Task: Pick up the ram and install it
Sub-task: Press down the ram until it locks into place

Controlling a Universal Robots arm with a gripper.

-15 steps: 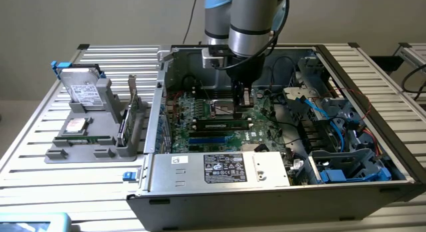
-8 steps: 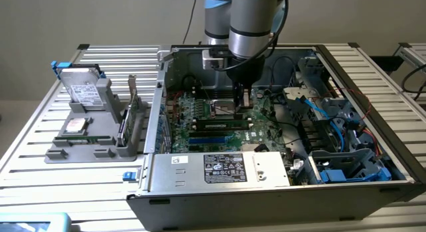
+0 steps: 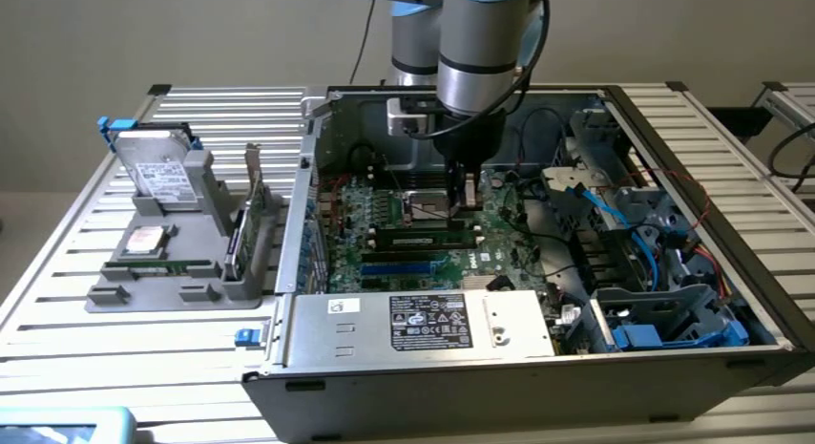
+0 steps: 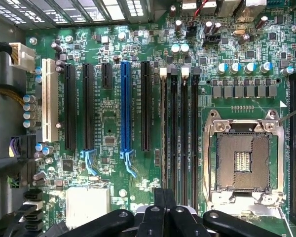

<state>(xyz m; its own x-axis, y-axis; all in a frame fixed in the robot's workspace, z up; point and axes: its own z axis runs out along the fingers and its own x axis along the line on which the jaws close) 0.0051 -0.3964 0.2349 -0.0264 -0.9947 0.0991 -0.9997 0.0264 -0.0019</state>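
Reaching down from the upper middle of the exterior frame into the open computer case [image 3: 510,391], with the gripper [image 3: 468,198] low over the green motherboard [image 3: 382,215], close to the CPU socket [image 3: 427,210]. Clenched: in the wrist view, fingers [image 4: 158,200] pressed together. Touching the ram [image 3: 427,241], which looks seated in a slot just below the gripper, near the centre of the exterior frame, white sticker toward the camera. On the exterior view's left, a grey holder [image 3: 128,296] carrying a hard drive [image 3: 159,172].
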